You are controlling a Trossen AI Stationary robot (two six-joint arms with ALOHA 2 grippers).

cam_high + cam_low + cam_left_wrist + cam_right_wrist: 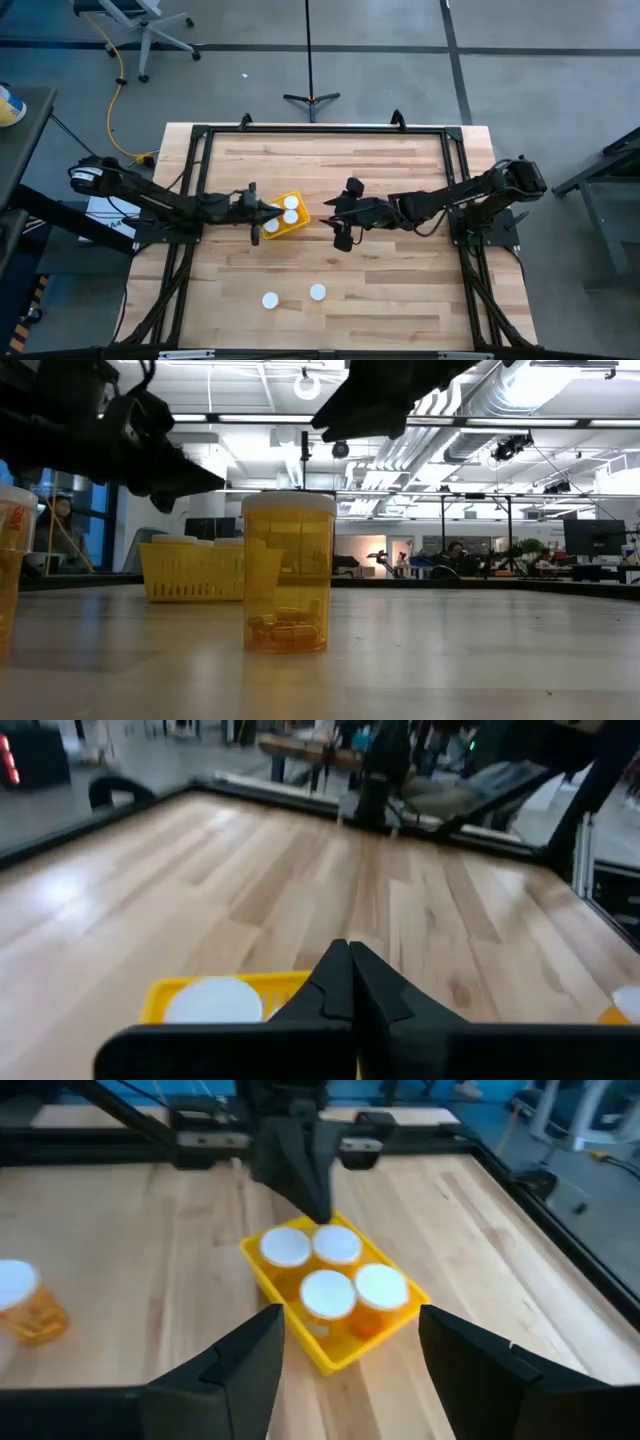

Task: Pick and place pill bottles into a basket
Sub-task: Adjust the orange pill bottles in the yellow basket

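The yellow basket [299, 222] stands left of the table's middle, with several white-capped pill bottles [328, 1292] upright inside it. My left gripper [262, 210] is shut and empty, right over the basket's left end; its shut fingertips [345, 960] show above one cap [213, 1000]. My right gripper [350, 1320] is open and empty just right of the basket, above the table [330, 216]. Two more bottles [270, 300] [317, 292] stand upright on the table near the front edge; one also shows in the low view [288, 575].
A black frame [200, 135] runs around the wooden table top. There is bare wood right of the basket and along the far side. The two loose bottles stand between the basket and the near edge. People sit in the room behind the table [455, 555].
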